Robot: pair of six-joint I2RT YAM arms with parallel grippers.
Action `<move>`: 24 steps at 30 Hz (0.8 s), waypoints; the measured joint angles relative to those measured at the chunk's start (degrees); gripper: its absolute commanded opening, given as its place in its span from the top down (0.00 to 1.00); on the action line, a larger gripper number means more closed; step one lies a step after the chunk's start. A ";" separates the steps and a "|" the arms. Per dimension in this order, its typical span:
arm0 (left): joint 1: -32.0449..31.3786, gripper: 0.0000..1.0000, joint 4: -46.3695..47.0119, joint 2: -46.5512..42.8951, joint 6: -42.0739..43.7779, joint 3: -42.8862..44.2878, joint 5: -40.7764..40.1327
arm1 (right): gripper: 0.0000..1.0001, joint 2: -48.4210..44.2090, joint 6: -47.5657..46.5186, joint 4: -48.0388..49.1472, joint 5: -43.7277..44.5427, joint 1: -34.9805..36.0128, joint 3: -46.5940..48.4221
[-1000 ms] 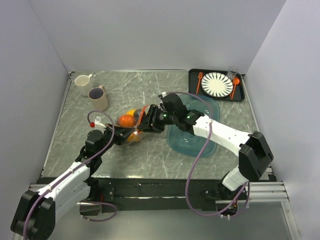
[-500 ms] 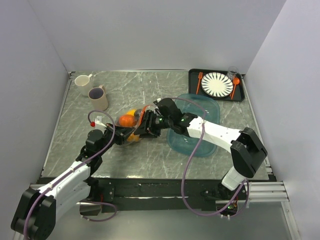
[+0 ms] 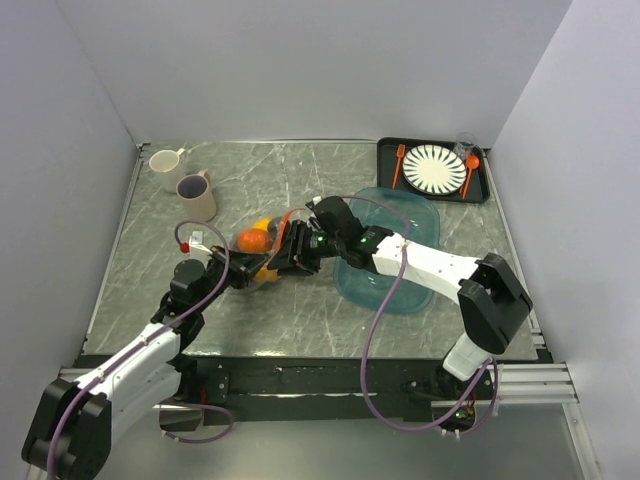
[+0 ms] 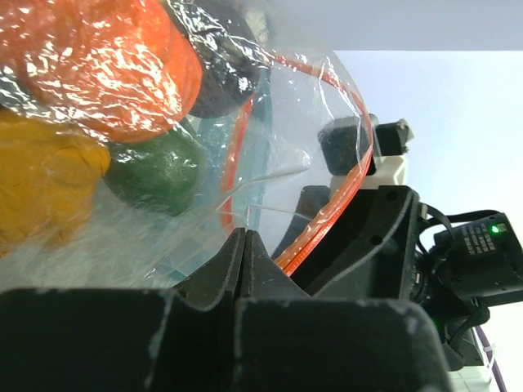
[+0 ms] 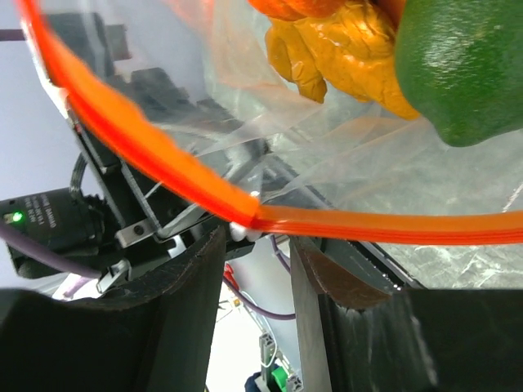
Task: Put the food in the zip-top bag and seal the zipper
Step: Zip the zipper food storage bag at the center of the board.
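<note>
The food (image 4: 98,57) that shows is already inside the bag (image 3: 258,250), which sits left of centre on the surface (image 3: 250,180). Orange, yellow, green and dark pieces are all heaped behind the clear film. What looks left to do is the seal.

The left claw (image 4: 243,241) is pinched fully shut on a fold of the bag's film, with the heap of food at about 10 o'clock from its tips in its own camera. From above, it holds the bag's right side.

The right claw (image 5: 257,245) comes in from the bag's 3 o'clock side. Its two fingers stand slightly apart with a narrow gap, and the zipper (image 5: 163,167) crosses right at their tips. I judge it is not yet clamped on the strip, though contact is hard to read.

In the right wrist camera, two runs of the strip meet at a small white bit just above the gap. One heads off towards 10 o'clock and the other towards 3 o'clock. So this claw sits at the zipper's corner, where the two tracks join. In the left wrist view the tracks bow apart and the mouth gapes.

The right claw is the nearer one to the strip. It would likely need to close on that corner and travel along the strip's length while the left claw holds the bag back.
</note>
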 measured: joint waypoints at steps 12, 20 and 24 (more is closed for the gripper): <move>0.00 0.99 -0.44 -1.11 0.04 0.00 -0.04 | 0.57 0.39 -0.15 0.26 -0.07 -0.24 0.02; 0.00 0.99 -0.37 -1.11 -0.17 -0.07 -0.07 | 0.58 0.39 -0.11 0.81 -0.22 -0.48 0.02; 0.00 0.99 -0.39 -1.11 -0.15 -0.07 -0.09 | 0.58 0.39 -0.09 1.77 -0.22 -0.94 0.07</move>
